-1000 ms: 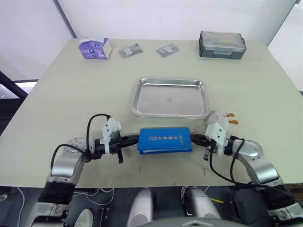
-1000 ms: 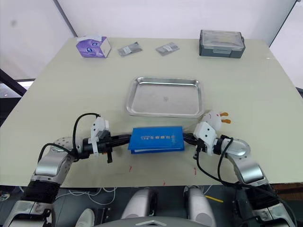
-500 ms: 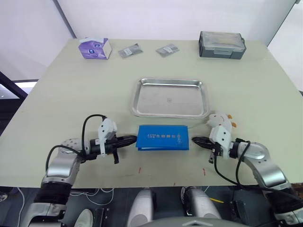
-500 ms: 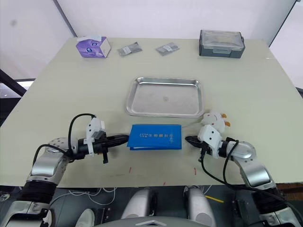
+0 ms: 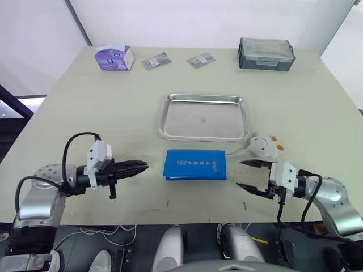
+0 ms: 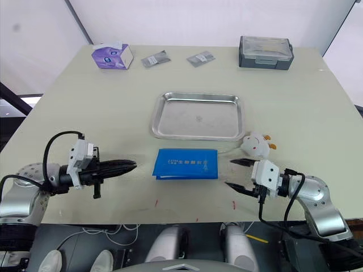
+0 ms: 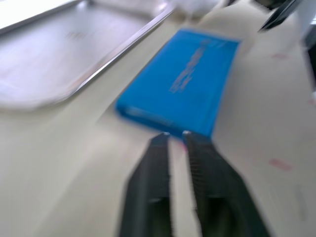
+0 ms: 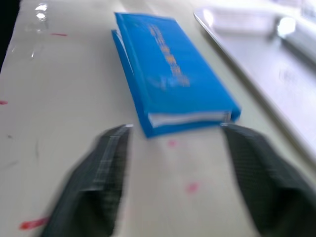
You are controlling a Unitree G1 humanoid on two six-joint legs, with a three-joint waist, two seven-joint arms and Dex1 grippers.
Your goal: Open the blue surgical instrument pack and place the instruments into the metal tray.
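Note:
The blue surgical instrument pack (image 5: 195, 164) lies flat and closed on the table, just in front of the metal tray (image 5: 204, 117), which holds nothing. The instruments are out of view. My left gripper (image 5: 146, 166) hovers a short way off the pack's left end, pointing at it, its fingers (image 7: 158, 163) a narrow gap apart with nothing between them. My right gripper (image 5: 239, 174) stands off the pack's right end, wide open and empty, its fingers (image 8: 108, 163) spread just clear of the pack's short edge (image 8: 187, 118).
A small white toy-like object (image 5: 263, 145) sits by the tray's near right corner, close to my right gripper. At the far edge are a purple tissue box (image 5: 114, 57), two small sachets (image 5: 155, 61), and a grey lidded box (image 5: 266, 54).
Both grippers were shut against the pack's ends. They have drawn back outward, left and right, and opened, the right one wide. The pack stays where it was.

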